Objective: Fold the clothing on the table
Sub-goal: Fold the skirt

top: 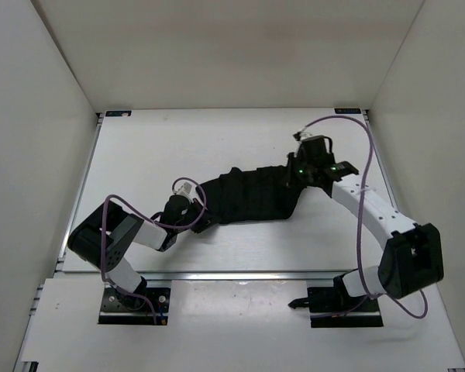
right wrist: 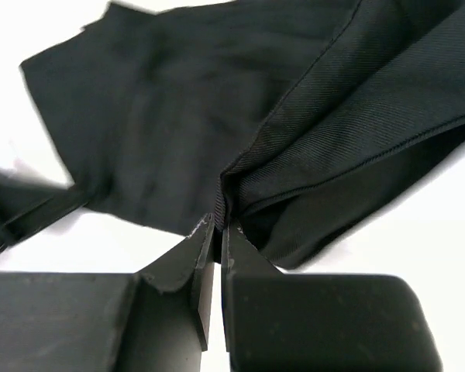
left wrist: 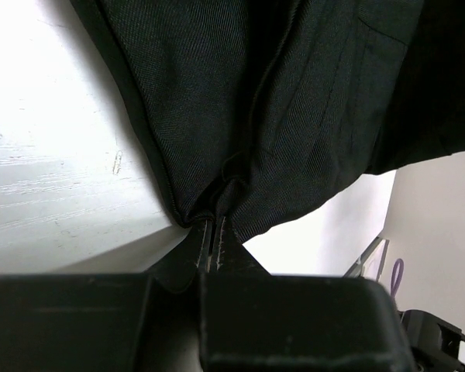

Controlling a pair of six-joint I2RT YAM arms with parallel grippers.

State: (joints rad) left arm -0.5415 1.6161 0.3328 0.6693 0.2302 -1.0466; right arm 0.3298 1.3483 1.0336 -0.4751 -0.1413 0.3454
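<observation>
Two pinches hold the clothing (top: 248, 198), which lies stretched across the middle of the table (top: 163, 147).

Left gripper (left wrist: 213, 232): jaws closed tight on a small gathered bunch at the garment's left end. With so little fabric caught, a hard pull could slip it free.

Right gripper (right wrist: 217, 229): jaws clamped on a hemmed edge at the right end, with layers bunched beside them.

Risk: an uneven lift between the two ends would likely skew the fold and splay the pleats.
</observation>
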